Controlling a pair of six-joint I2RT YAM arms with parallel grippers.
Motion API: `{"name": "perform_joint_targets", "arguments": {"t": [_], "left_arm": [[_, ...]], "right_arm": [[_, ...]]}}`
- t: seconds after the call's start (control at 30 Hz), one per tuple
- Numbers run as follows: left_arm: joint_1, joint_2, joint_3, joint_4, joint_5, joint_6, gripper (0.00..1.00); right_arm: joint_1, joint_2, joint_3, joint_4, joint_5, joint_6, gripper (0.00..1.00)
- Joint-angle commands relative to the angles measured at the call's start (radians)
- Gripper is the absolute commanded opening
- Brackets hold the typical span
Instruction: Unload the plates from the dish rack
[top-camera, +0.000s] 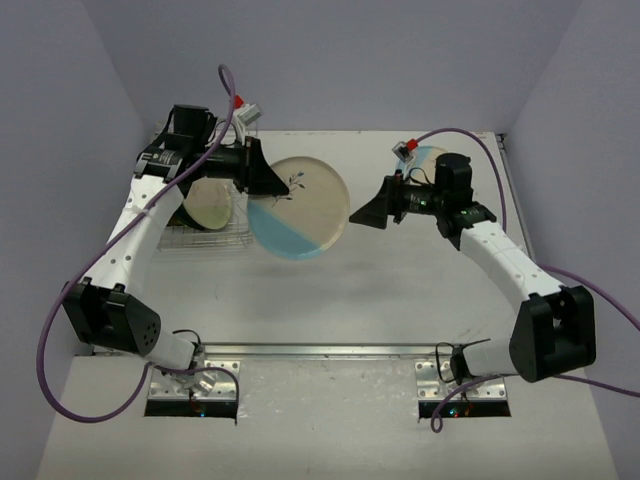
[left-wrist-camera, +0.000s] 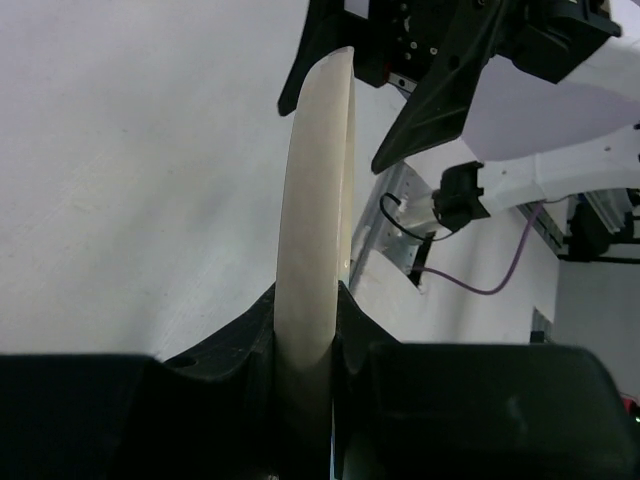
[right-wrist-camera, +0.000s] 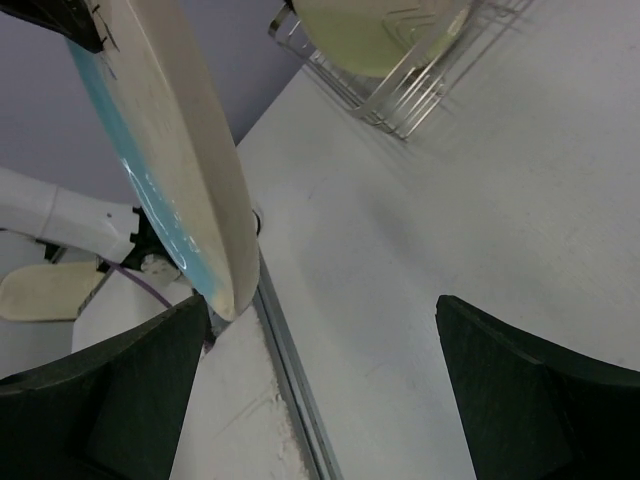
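From my seat the left gripper is clamped shut on the rim of the big cream plate, the one with the pale blue section. In the left wrist view that plate is edge-on, pinched between the two black fingers. It's out of the dish rack and hanging in the air over the middle of the table, to the right of the rack.

The right gripper has its jaws spread wide and nothing in them, sitting right at the plate's right edge. In the right wrist view the plate's lower rim comes down just beside the one finger, but I honestly can't tell whether they're touching.

The rack holds a yellowish plate standing up in the slot wires; I can see it in the right wrist cam too. There's another plate lying flat on the table behind the right arm, mostly hidden.
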Motion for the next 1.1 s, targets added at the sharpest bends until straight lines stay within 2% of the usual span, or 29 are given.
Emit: {"name": "perform_joint_targets", "arguments": {"t": [0.0,0.07,0.17,0.33,0.43,0.63,0.7,0.73,0.8,0.87,1.0,1.07], "left_arm": [[0.023,-0.043,0.001,0.109,0.187,-0.013,0.0],[0.019,-0.036,-0.015,0.107,0.226,-0.014,0.0],[0.015,-0.029,-0.033,0.106,0.263,-0.015,0.0],[0.009,-0.015,-0.078,0.115,0.314,0.0,0.0],[0.004,-0.011,-0.101,0.138,0.335,-0.011,0.0],[0.004,-0.012,-0.139,0.21,0.293,-0.077,0.0],[0.004,-0.015,-0.159,0.247,0.259,-0.115,0.0],[0.004,-0.015,-0.164,0.256,0.257,-0.116,0.02],[0.004,-0.015,-0.167,0.262,0.202,-0.141,0.17],[0.004,-0.017,-0.165,0.253,0.122,-0.149,0.49],[0.006,-0.023,-0.15,0.228,-0.045,-0.143,0.7],[0.008,-0.027,-0.131,0.209,-0.205,-0.137,0.76]], "right_arm": [[0.097,0.028,0.082,0.043,-0.029,-0.043,0.95],[0.125,0.047,0.088,0.05,-0.037,-0.05,0.92],[0.144,0.057,0.09,0.068,-0.059,-0.041,0.81],[0.165,0.075,0.096,0.105,-0.103,-0.013,0.54],[0.17,0.086,0.096,0.139,-0.118,0.024,0.49],[0.184,0.098,0.093,0.183,-0.131,0.087,0.19],[0.185,0.103,0.091,0.197,-0.144,0.123,0.04],[0.185,0.103,0.091,0.197,-0.145,0.124,0.0],[0.184,0.096,0.082,0.211,-0.151,0.163,0.0],[0.16,0.092,0.059,0.249,-0.163,0.229,0.0],[0.071,0.106,-0.018,0.438,-0.179,0.46,0.0],[0.009,0.12,-0.053,0.5,-0.175,0.539,0.0]]}}
